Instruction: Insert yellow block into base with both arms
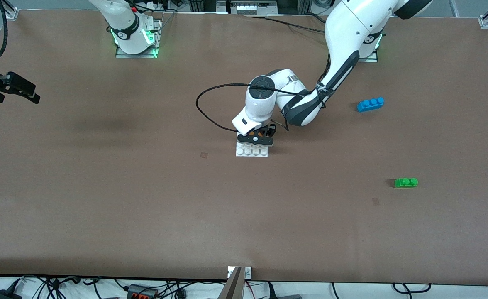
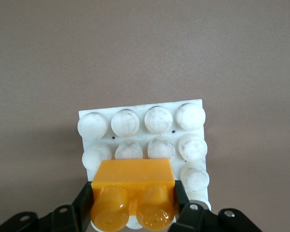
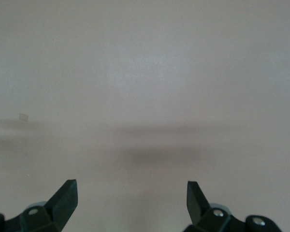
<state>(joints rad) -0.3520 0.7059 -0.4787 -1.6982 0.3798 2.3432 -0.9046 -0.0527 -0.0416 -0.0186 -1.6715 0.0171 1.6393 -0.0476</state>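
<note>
The left gripper [image 2: 133, 205], clamped on the yellow block [image 2: 133, 193], holds it directly over the base [image 2: 142, 130] at mid-table, its long axis parallel to a stud row, while the right gripper [image 3: 132, 200] waits with jaws apart above the table's right-arm end.

One white base [image 1: 252, 152] and one yellow block [image 2: 134, 193], both under the left gripper [image 1: 264, 133]. One blue brick [image 1: 370, 104] and one green brick [image 1: 406, 182], well apart from it. Two arms, two grippers.
</note>
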